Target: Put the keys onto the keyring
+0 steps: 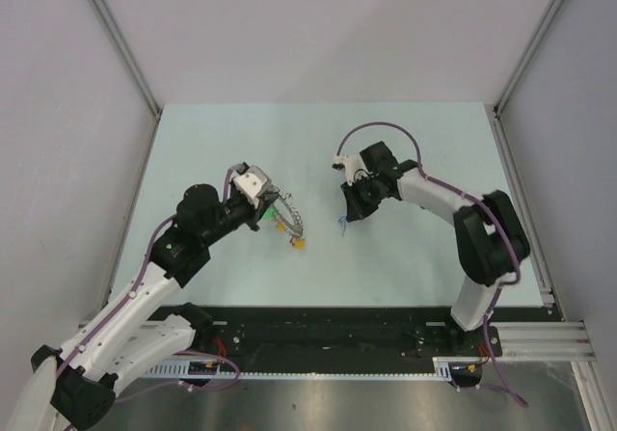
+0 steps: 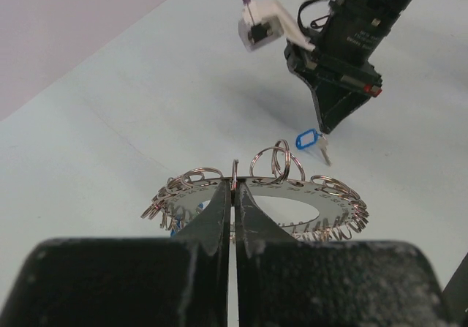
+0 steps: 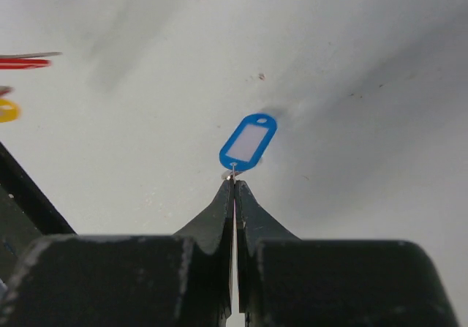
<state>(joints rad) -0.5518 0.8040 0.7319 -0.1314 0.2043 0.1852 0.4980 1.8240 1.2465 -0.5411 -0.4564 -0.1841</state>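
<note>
Though half hidden, blue-tagged key (image 3: pixel 248 143) seemingly pinched in closed right gripper (image 3: pixel 234 184); left gripper (image 2: pixel 234 189) clamped on keyring (image 2: pixel 330 204).

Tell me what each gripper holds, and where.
Left gripper: the keyring, pinched at its near rim. Right gripper: a blue-tagged key, pinched by the metal loop at its tag's end.

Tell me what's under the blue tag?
Just pale table, with the shadow of the blue tag beside it. A small silver key hangs beside the tag. The spot right beneath the tag is covered by the tag itself.
</note>
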